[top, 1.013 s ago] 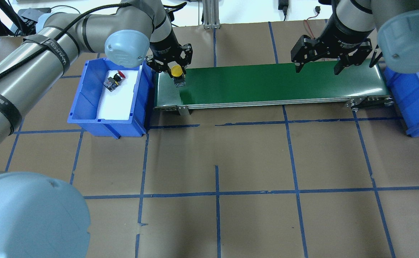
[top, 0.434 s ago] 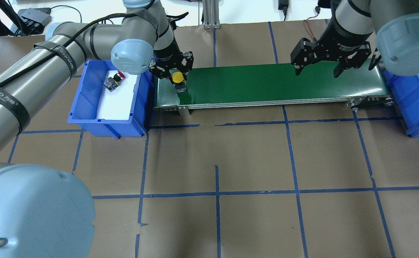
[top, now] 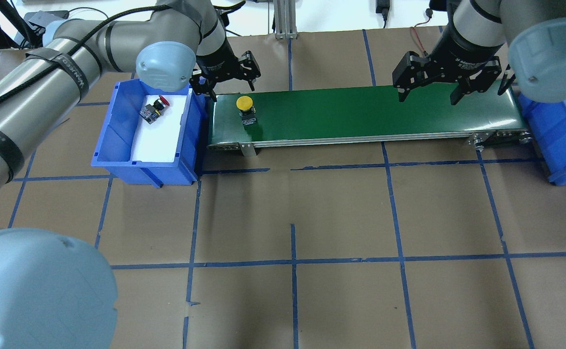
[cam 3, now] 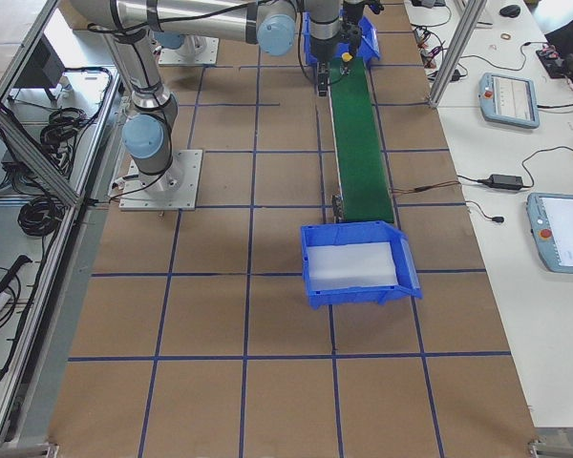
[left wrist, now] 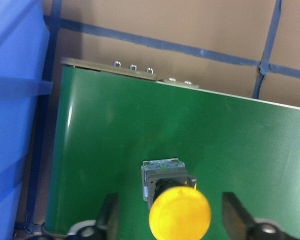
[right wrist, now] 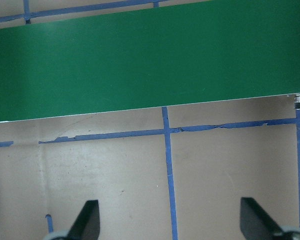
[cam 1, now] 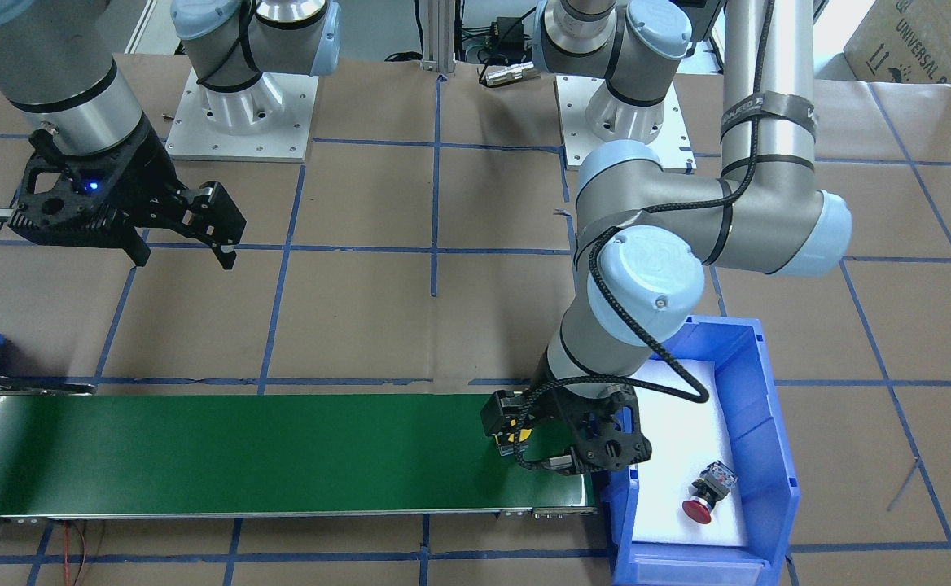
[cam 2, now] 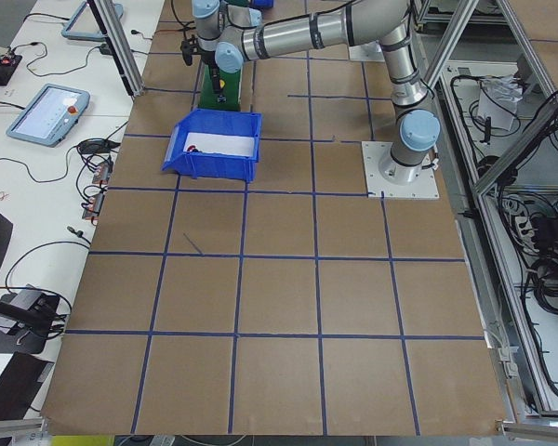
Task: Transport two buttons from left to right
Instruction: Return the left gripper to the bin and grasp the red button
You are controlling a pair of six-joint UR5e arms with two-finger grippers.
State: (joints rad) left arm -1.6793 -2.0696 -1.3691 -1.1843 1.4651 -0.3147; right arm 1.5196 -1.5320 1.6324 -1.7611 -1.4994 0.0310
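Observation:
The yellow-capped button [top: 244,108] stands upright on the left end of the green conveyor belt [top: 360,114]. It also shows in the left wrist view [left wrist: 178,210], between and below my open fingers [left wrist: 110,220]. My left gripper [top: 227,83] is open and empty, just above and behind the button. In the front view the gripper [cam 1: 561,452] hides most of the yellow cap [cam 1: 517,435]. The red-capped button [top: 153,107] lies on white foam in the left blue bin [top: 118,140]. My right gripper [top: 428,94] is open and empty high beside the belt.
A second blue bin [top: 561,140] with white foam [cam 3: 351,265] sits past the belt's right end. The right wrist view shows bare belt [right wrist: 150,60] and brown paper with blue tape lines. The belt's metal frame edge [top: 360,139] runs along its near side.
My left gripper held the yellow button over the belt, lowered it, then opened and drew up and back. The button now stands free on the belt. The right arm barely moved.

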